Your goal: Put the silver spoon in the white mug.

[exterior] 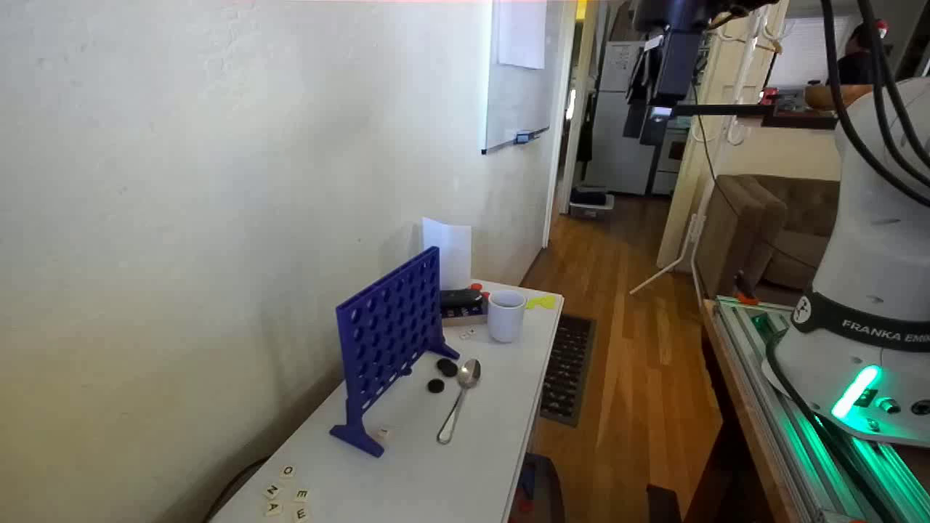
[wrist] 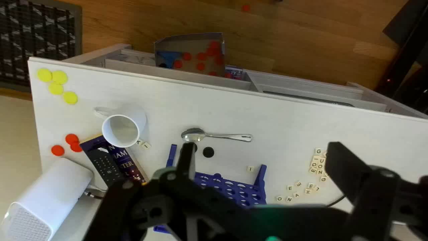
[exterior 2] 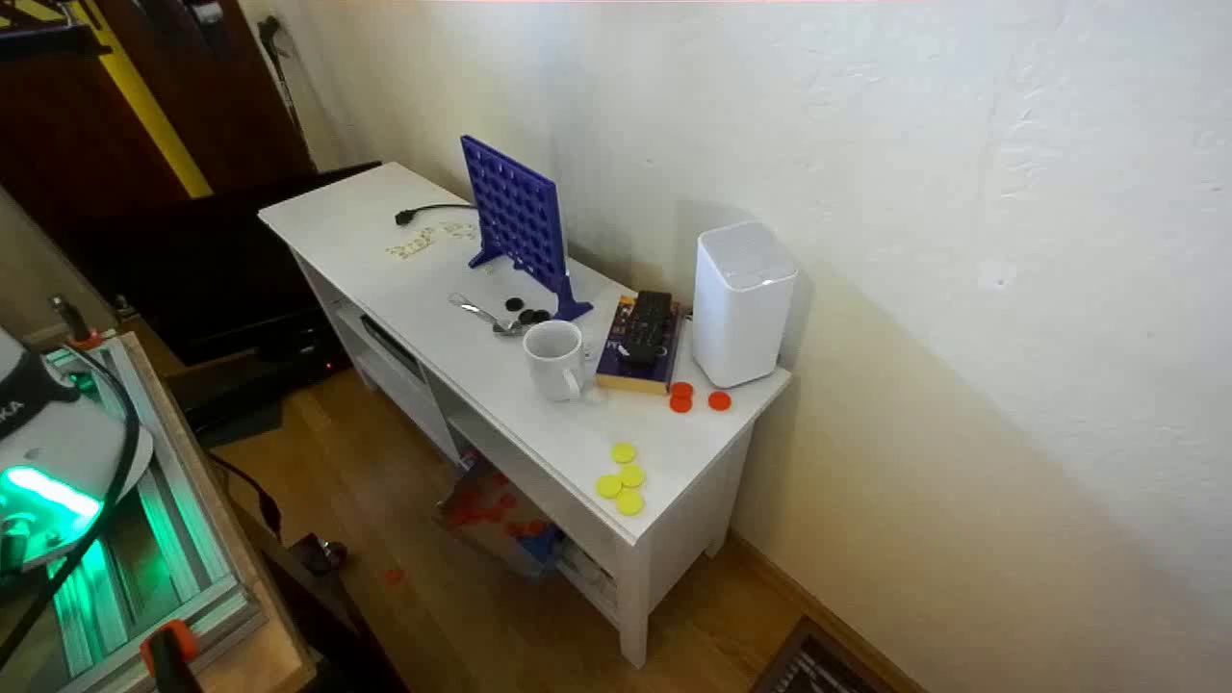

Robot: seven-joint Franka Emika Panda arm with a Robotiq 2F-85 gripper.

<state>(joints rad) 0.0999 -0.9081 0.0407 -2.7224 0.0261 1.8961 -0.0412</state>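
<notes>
The silver spoon lies flat on the white table [wrist: 267, 113], seen in both exterior views [exterior: 469, 373] [exterior 2: 505, 328] and in the wrist view [wrist: 195, 135]. Its bowl end points toward the mug. The white mug stands upright on the table in both exterior views [exterior: 506, 319] [exterior 2: 551, 364]. It also shows in the wrist view [wrist: 135, 117], with its mouth facing the camera and no spoon in it. My gripper [wrist: 261, 146] is open with nothing between its fingers, well above the table. The arm's dark hand [exterior: 672, 65] hangs high at the top of an exterior view.
A blue grid game board [exterior: 389, 327] stands by the wall near the spoon. Black discs [exterior: 436, 386] lie beside the spoon. A book with remotes [exterior 2: 643, 342], a tall white box [exterior 2: 741, 313], red discs [exterior 2: 681, 397] and yellow discs [exterior 2: 626, 476] surround the mug. Letter tiles [wrist: 317, 165] lie scattered.
</notes>
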